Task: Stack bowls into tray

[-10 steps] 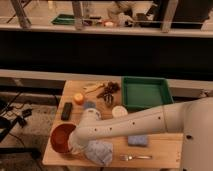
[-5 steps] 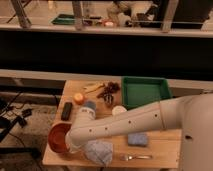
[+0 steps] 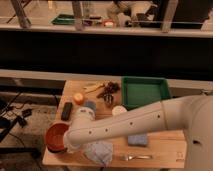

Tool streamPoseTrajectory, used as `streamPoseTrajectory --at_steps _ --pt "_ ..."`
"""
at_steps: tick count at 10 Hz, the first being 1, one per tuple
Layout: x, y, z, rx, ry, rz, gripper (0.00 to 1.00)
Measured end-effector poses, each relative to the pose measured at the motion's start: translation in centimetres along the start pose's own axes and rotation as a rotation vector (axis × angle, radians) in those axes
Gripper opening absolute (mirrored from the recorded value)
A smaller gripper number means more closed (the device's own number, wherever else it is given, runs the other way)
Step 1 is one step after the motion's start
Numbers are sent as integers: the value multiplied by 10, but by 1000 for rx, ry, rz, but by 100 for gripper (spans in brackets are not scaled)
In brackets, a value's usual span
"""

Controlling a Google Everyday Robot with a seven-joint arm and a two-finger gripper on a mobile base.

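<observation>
Arm (image 3: 125, 125) lifted a bowl (image 3: 55, 136); tool — closed — hid behind it.

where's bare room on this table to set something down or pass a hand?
Bare: the tray floor; the table right of the sponge and fork. Crowded: back left, orange object, black block, blue cup, white cup, dark clutter. The gripper is at the bowls on the front left edge; the arm spans the middle.
</observation>
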Motion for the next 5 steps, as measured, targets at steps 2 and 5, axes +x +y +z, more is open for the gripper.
streamPoseTrajectory --at_steps 2,5 --pt "-4 -1 -2 16 -11 2 0" --pt "-8 -5 -12 43 -5 -1 0"
